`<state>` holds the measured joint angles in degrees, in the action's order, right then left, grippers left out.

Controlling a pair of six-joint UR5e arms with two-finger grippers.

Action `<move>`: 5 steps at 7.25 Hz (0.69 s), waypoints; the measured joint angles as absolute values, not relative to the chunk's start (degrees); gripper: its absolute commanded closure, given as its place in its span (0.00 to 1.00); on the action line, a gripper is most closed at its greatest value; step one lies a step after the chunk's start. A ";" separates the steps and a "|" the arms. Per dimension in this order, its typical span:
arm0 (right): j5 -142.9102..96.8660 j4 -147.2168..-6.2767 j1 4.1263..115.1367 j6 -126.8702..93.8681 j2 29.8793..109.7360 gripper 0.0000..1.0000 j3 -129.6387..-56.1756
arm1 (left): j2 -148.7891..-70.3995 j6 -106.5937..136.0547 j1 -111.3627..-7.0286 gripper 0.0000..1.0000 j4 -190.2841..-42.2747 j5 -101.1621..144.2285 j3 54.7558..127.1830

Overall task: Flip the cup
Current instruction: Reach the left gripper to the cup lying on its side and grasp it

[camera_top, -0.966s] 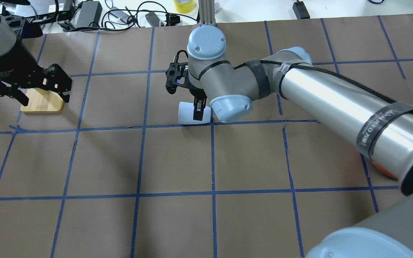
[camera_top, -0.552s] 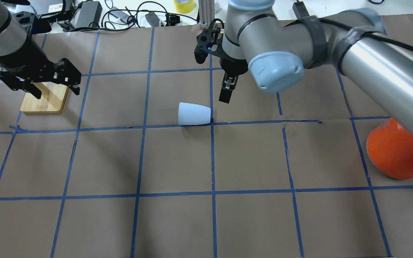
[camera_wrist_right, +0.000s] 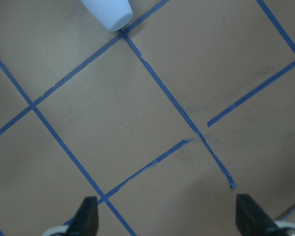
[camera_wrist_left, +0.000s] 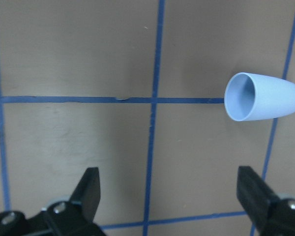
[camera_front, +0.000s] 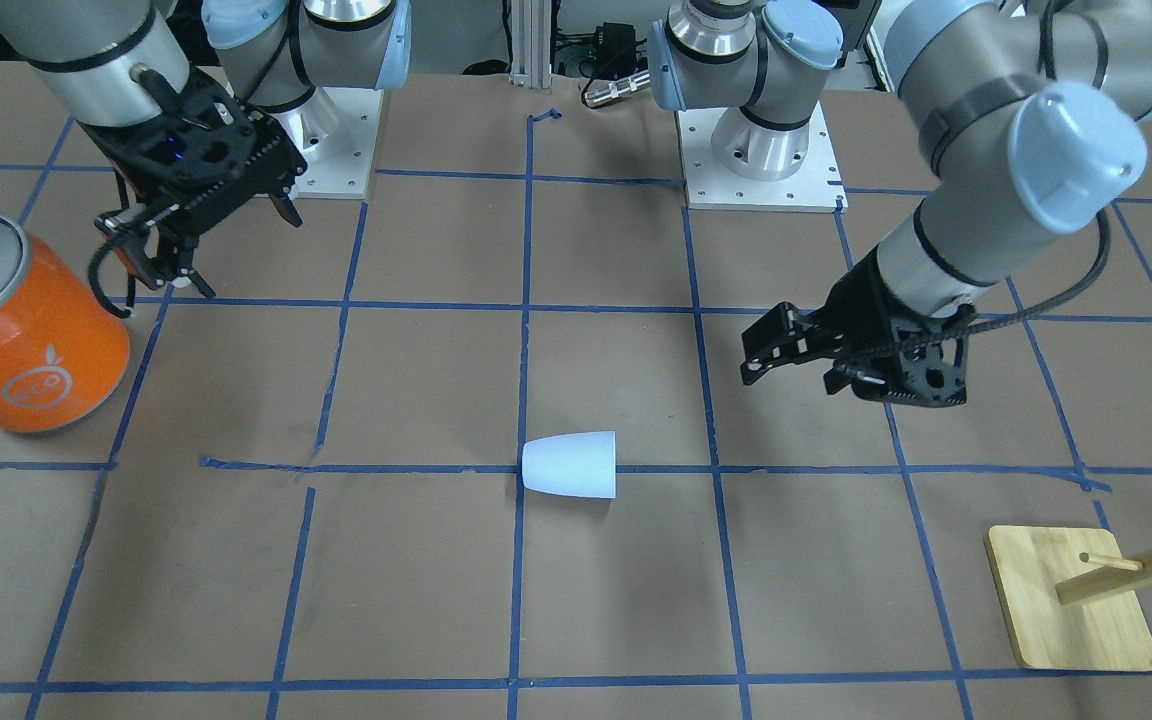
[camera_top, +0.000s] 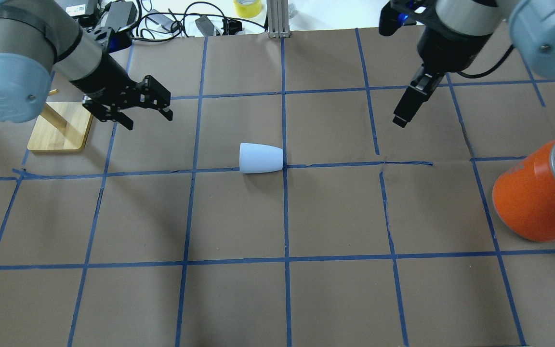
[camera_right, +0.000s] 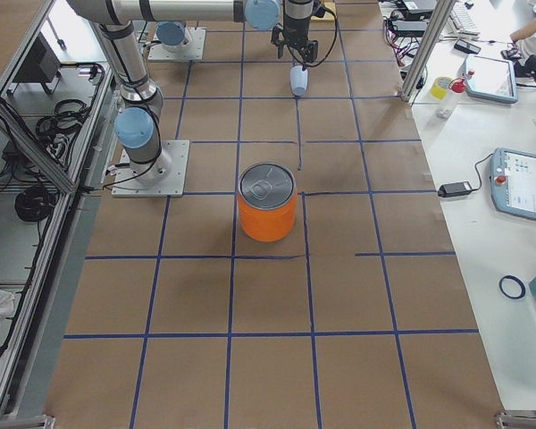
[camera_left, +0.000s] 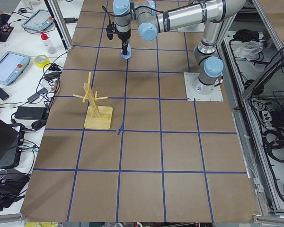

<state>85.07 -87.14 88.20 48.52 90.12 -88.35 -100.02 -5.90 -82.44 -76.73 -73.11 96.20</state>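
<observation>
The cup (camera_top: 260, 158) is a small pale lavender-blue tumbler lying on its side on the brown table, on a blue tape line, with its mouth toward the view's left. It also shows in the front view (camera_front: 569, 465), in the left wrist view (camera_wrist_left: 263, 97) with its open mouth visible, and at the top of the right wrist view (camera_wrist_right: 108, 12). My left gripper (camera_top: 148, 120) is open and empty, to the left of the cup, but to its right seen from the front (camera_front: 791, 375). My right gripper (camera_top: 399, 121) is open and empty, far to the right of the cup.
A large orange can (camera_top: 533, 202) with a silver top stands at the right edge. A wooden peg stand (camera_top: 58, 130) sits on its bamboo base at the far left, just behind my left arm. Cables and adapters lie beyond the table's far edge.
My right gripper, which was at the cup, has lifted off and swung far to the right. My left gripper has moved right toward the cup. The cup stays on its side.
</observation>
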 measured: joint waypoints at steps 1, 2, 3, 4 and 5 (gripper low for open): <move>85.54 -86.52 87.12 42.39 91.00 0.08 -88.20 | -102.79 -5.79 -83.19 0.00 -72.96 -69.38 97.25; 85.91 -86.38 86.78 35.66 91.42 0.06 -88.01 | -105.41 -5.32 -84.56 0.00 -67.77 -66.93 98.61; 86.04 -87.53 86.94 29.44 91.54 0.01 -87.88 | -107.89 -3.83 -86.48 0.00 -62.43 -65.63 99.74; 86.30 -89.83 87.46 25.37 91.59 0.00 -87.86 | -110.02 -2.10 -88.43 0.00 -58.86 -65.07 100.35; 87.67 -91.17 87.91 22.81 91.82 0.00 -87.83 | -111.63 -1.34 -90.11 0.00 -57.20 -64.85 100.60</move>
<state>87.67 -91.17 87.91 22.81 91.82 -87.83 -111.63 -1.34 -90.11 -57.20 -64.85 100.60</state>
